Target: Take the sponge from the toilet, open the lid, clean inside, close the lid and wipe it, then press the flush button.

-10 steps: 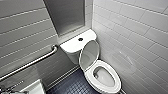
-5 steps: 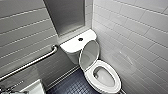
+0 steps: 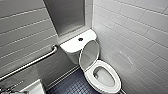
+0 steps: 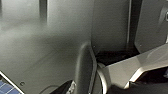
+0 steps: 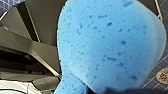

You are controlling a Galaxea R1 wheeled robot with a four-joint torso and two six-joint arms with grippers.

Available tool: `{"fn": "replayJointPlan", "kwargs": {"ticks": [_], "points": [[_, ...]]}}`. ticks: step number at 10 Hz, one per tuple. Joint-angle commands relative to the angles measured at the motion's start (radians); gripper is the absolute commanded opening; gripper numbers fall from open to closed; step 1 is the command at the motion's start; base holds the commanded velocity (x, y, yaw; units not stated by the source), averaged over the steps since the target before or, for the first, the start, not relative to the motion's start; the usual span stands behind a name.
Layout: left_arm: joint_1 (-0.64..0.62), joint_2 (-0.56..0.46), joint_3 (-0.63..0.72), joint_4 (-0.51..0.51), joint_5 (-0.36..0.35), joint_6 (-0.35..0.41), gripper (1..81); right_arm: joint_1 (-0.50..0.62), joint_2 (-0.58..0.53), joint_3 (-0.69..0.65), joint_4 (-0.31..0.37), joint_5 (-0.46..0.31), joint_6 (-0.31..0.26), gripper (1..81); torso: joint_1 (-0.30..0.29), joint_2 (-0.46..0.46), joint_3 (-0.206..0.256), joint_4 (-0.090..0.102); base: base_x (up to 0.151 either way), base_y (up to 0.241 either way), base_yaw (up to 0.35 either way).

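Note:
The white toilet [image 3: 115,86] stands against the tiled right wall. Its lid [image 3: 89,55] is raised and leans back on the tank [image 3: 72,45]. The ring seat is down around the open bowl. In the middle of the tank's flat top sits the dark round flush button [image 3: 80,39]. The bright blue sponge [image 5: 110,45] hangs very close in the right wrist view, above the dark tiled floor, with my right gripper shut on it. My left gripper is open and holds nothing that I can see.
A metal grab bar [image 3: 30,63] runs along the left wall. The corner of a white basin [image 3: 33,88] sits at the lower left. Dark blue tiles [image 3: 72,86] cover the floor left of the bowl. A round floor drain [image 5: 163,75] lies beyond the sponge.

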Motion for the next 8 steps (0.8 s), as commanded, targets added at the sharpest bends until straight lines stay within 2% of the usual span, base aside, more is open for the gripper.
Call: {"fn": "replayJointPlan", "kwargs": {"ticks": [1,4,8], "points": [[-0.129,-0.220,0.343,-0.011,0.085,-0.001,81.1,-0.013,-0.010,-0.013,-0.011,-0.079,0.008,1.0,0.000,0.000,0.000,0.000,0.000,0.000,0.000],[-0.243,-0.284,0.458,-0.038,0.087,-0.007,81.1,-0.010,0.031,-0.063,-0.020,-0.080,-0.003,1.0,0.000,0.000,0.000,0.000,0.000,0.000,0.000],[-0.364,-0.295,0.490,-0.075,0.088,-0.030,81.1,-0.013,0.097,-0.198,-0.011,-0.082,0.008,1.0,0.000,0.000,0.000,0.000,0.000,0.000,0.000]]}}
